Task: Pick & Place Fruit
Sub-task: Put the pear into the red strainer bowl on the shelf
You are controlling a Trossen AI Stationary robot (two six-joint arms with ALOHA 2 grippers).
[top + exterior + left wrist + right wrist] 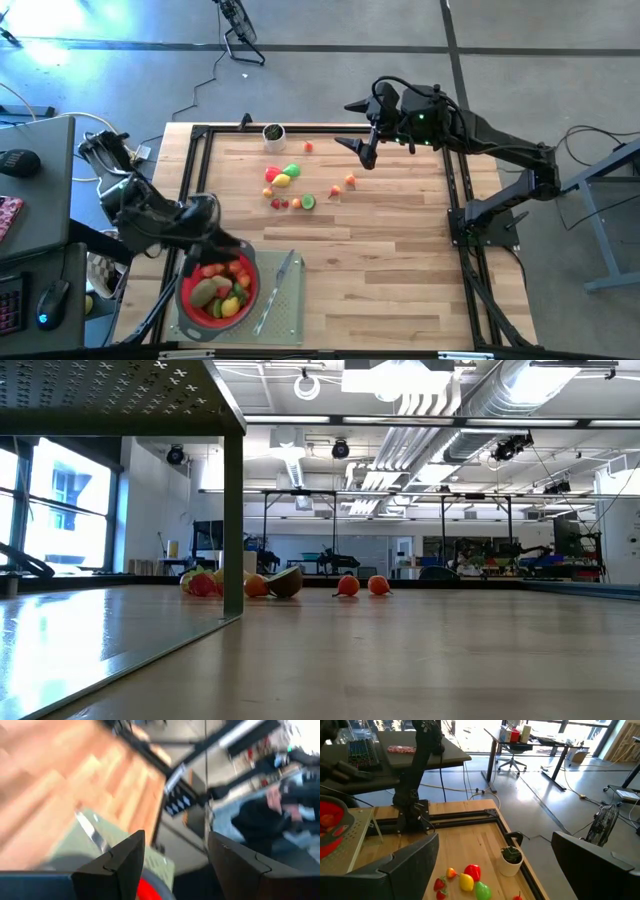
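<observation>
Small glossy fruit (285, 176) is scattered on the planked wooden counter (380, 260). The high view shows the perforated red strainer (217, 292) under the spread, empty left end effector (212, 236). The right end effector (362, 128) is spread too.

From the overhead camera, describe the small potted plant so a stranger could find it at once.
Start at the wooden table and go to its far edge, left of the right gripper. The potted plant stands there alone, a white pot with green leaves, beyond the loose fruit.
</observation>
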